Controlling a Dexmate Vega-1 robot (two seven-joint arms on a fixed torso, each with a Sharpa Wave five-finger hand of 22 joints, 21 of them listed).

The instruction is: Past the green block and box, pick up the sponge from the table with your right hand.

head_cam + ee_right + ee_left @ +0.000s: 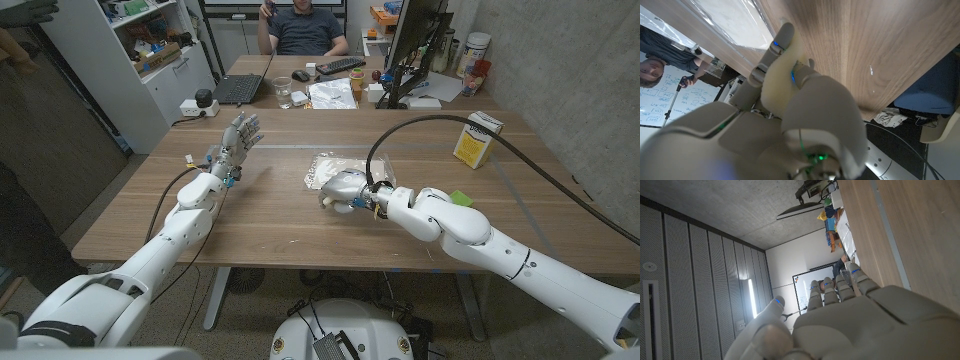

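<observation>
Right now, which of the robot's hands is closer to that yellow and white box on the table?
The right hand. It sits mid-table beside a clear plastic bag, holding something pale, with the box off to its far right. The left hand is raised, fingers spread, across the table.

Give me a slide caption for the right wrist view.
Right hand grips the pale yellow sponge above the wooden table.

left hand (237, 139): raised, fingers (832, 287) spread | right hand (345, 189): fingers curled

A laptop (238, 88) sits before a seated person (308, 27).
</observation>
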